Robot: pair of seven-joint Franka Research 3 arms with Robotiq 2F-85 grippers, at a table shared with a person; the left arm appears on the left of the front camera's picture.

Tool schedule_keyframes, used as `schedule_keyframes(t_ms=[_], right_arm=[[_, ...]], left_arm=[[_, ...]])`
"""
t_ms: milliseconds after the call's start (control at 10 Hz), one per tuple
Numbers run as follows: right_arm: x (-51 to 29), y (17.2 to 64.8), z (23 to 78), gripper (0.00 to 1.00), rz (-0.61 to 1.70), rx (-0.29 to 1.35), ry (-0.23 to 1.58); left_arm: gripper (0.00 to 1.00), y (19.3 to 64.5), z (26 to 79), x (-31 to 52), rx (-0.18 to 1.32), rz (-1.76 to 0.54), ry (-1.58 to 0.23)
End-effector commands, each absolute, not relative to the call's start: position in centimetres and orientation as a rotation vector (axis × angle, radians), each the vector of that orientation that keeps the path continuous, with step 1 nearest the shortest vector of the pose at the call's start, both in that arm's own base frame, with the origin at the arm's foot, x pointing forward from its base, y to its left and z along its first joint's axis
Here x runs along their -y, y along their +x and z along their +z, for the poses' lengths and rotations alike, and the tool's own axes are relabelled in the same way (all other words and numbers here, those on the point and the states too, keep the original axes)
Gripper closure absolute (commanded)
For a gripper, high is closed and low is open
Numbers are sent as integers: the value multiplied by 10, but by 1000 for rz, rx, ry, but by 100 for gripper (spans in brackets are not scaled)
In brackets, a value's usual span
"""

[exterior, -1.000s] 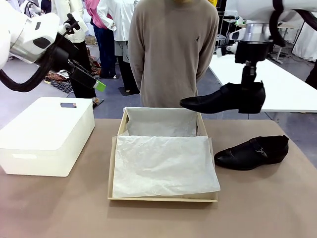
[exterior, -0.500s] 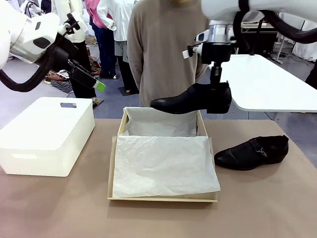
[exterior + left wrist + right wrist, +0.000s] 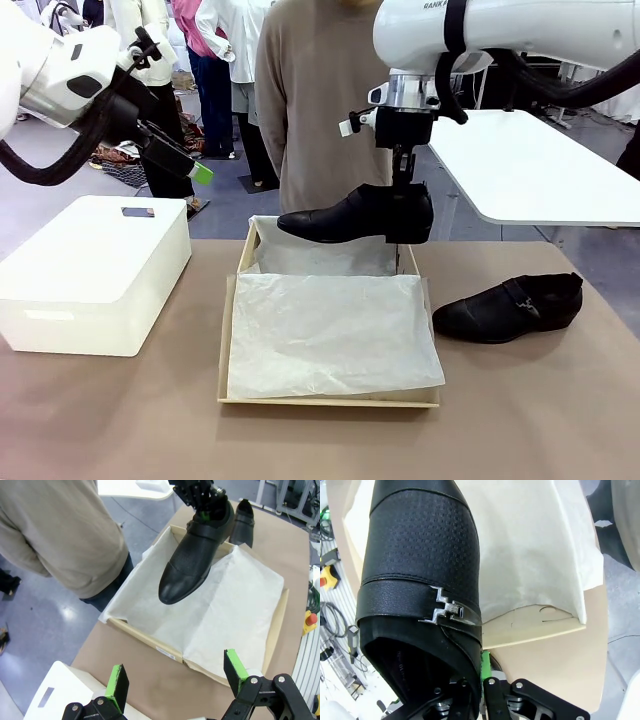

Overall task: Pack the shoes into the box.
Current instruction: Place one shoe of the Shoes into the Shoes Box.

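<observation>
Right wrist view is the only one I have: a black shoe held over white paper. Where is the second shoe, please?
Observer: The second shoe lies on the table, right of the box, outside it.
Operator: Is the left arm in my way?
Observer: No. The left gripper hangs high at the left side, jaws open and empty.
Operator: Does my shoe touch the paper?
Observer: No. The held shoe hangs clear above the box's far end.
</observation>
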State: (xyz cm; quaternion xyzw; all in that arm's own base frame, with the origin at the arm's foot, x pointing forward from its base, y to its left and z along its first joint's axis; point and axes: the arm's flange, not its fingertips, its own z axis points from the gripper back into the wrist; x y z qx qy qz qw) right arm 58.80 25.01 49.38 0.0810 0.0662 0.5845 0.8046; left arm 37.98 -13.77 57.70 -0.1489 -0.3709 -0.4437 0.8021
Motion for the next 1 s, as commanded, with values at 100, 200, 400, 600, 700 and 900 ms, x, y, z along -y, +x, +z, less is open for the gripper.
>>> schedule_keyframes(t_ms=[100, 200, 400, 600, 700, 900], right_arm=[[-247, 587, 499, 100, 1251, -139, 170], [-247, 587, 499, 100, 1251, -139, 170], [-249, 589, 492, 100, 1251, -145, 173], [-254, 595, 484, 100, 1229, -117, 185], [-262, 598, 480, 100, 1236, -117, 190], [-273, 602, 471, 100, 1232, -104, 171]], left_arm=[[0, 381, 577, 136, 798, -961, -338], [0, 381, 577, 136, 798, -961, -338], [0, 381, 577, 136, 798, -961, -338], [0, 381, 577, 136, 798, -961, -338], [0, 381, 577, 136, 798, -961, -338], [0, 381, 577, 136, 798, -961, -338]])
